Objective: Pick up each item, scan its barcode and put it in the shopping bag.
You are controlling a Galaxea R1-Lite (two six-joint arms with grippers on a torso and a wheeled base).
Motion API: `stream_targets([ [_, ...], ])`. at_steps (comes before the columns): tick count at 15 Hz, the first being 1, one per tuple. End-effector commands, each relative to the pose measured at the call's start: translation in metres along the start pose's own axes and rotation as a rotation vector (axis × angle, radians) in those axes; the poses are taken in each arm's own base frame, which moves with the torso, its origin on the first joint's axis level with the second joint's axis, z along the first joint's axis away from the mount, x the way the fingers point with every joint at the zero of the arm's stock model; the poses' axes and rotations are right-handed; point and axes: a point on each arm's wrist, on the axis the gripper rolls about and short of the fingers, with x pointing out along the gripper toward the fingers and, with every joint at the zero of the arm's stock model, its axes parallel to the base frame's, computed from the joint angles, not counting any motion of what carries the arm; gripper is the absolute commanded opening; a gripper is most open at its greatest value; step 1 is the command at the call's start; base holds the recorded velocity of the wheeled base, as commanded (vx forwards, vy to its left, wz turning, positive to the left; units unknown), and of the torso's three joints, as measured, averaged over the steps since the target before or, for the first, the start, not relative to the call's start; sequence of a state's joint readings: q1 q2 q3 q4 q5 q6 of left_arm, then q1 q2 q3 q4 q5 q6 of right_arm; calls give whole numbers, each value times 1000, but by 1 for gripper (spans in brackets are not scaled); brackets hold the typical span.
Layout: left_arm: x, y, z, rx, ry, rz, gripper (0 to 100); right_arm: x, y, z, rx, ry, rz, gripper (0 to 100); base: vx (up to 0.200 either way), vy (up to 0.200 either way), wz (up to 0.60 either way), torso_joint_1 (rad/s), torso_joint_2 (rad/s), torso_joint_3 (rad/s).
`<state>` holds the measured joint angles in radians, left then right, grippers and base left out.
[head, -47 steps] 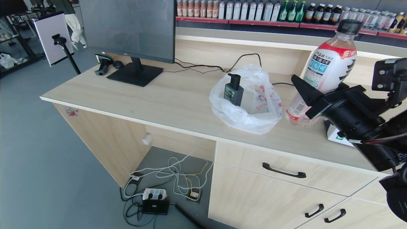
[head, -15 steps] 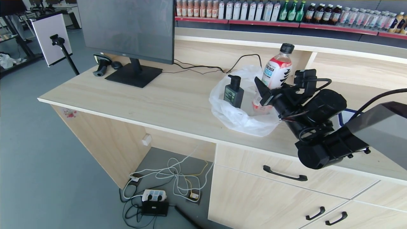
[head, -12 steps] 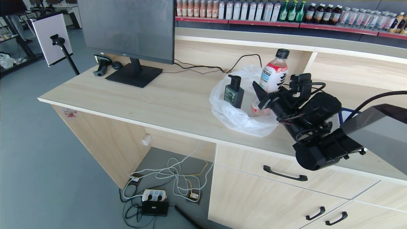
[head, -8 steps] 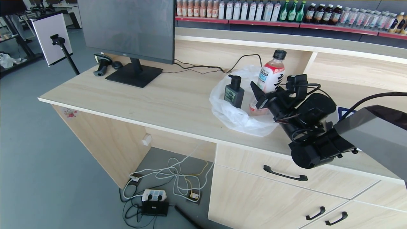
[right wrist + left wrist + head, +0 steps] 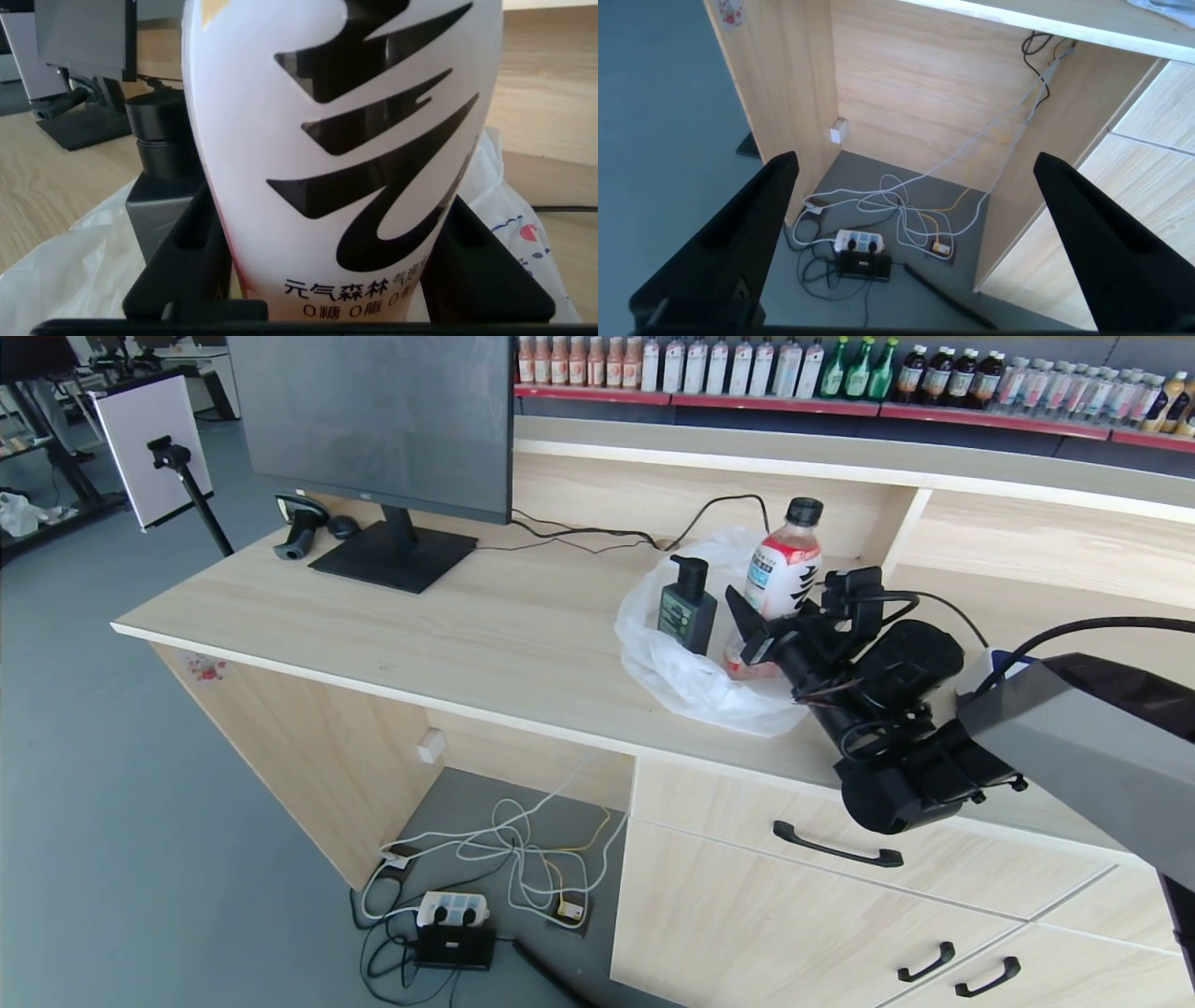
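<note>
My right gripper (image 5: pixel 775 630) is shut on a pink drink bottle (image 5: pixel 775 583) with a black cap and a white label, holding it upright inside the mouth of the white plastic shopping bag (image 5: pixel 691 686) on the counter. In the right wrist view the bottle (image 5: pixel 341 140) stands between the black fingers (image 5: pixel 182 257). A dark pump bottle (image 5: pixel 686 605) stands in the bag just left of the drink, seen also in the right wrist view as the pump bottle (image 5: pixel 159 177). My left gripper (image 5: pixel 915 243) is held open above counter height, over the floor.
A monitor (image 5: pixel 373 420) on its stand, a handheld scanner (image 5: pixel 297 525) and cables sit on the counter's far left. Drawers (image 5: pixel 840 845) lie under the counter front. A power strip and tangled cables (image 5: pixel 864 257) lie on the floor in the open bay. Bottles line the back shelf (image 5: pixel 840 373).
My right arm has carried the drink bottle leftwards from beside the bag and lowered it into the bag, next to the pump bottle.
</note>
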<state>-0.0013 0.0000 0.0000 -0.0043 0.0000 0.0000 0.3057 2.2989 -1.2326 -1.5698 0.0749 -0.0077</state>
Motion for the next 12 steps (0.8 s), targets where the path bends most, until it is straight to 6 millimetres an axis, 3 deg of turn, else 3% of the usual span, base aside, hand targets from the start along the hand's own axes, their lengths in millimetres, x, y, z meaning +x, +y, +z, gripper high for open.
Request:
stream_targets([
  [1,0,0,0,0,0,0,100,-1,1,-6,0,12,1,0,0,0,0,0,0,0],
  [12,0,0,0,2,0,-2,100,-3,2,-12,-12,31,3,0,0,0,0,0,0,0],
])
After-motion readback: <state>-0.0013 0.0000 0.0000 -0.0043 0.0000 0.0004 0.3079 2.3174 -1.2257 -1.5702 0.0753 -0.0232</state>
